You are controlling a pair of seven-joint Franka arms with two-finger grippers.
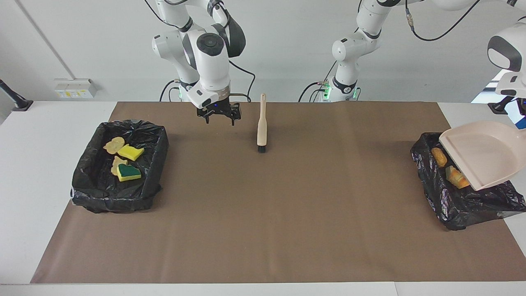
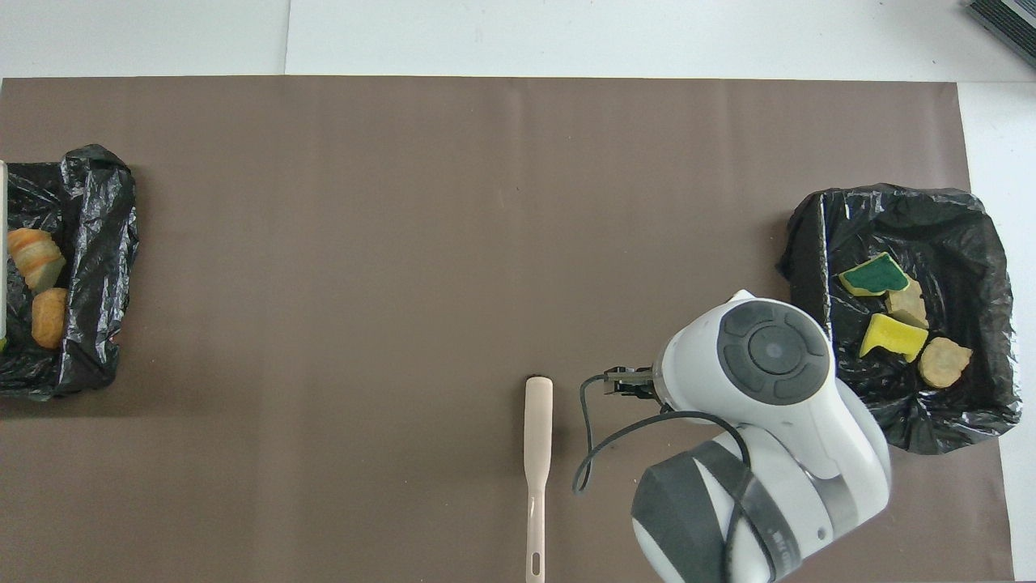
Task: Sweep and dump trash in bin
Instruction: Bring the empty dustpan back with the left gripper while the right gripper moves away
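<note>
My left gripper, at the edge of the facing view, is shut on the pale pink dustpan, which hangs tilted over the black-lined bin at the left arm's end. Two orange lumps of trash lie in that bin beside the pan's lip; in the overhead view they show as trash. My right gripper hangs open and empty over the mat, between the beige-handled brush and the other bin. The brush lies flat on the mat.
The bin at the right arm's end holds yellow-and-green sponge pieces and tan lumps. A brown mat covers the table between the two bins.
</note>
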